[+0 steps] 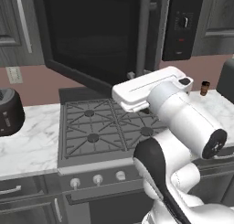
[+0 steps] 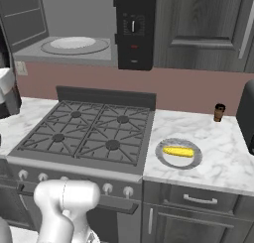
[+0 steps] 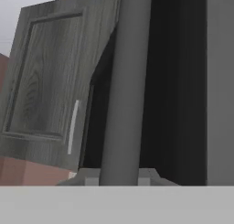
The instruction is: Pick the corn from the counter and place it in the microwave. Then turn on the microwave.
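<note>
The yellow corn (image 2: 178, 151) lies on a round grey plate (image 2: 194, 160) on the white marble counter (image 2: 223, 148), right of the stove. Above the stove the microwave (image 2: 134, 29) stands with its door (image 1: 91, 35) swung wide open to the left. Its grey inside with a pale turntable (image 2: 74, 43) shows. My gripper (image 3: 116, 176) is up at the door's edge, shut on the door's vertical grey handle (image 3: 121, 81). That handle (image 1: 144, 35) runs down to my white hand (image 1: 146, 88). The corn is far below and to the right of the gripper.
A grey gas stove (image 2: 89, 130) with black grates fills the middle. A small brown bottle (image 2: 219, 112) stands at the back of the right counter. A round dark toaster (image 1: 9, 111) sits on the left counter. Dark wood cabinets (image 2: 208, 24) hang right of the microwave.
</note>
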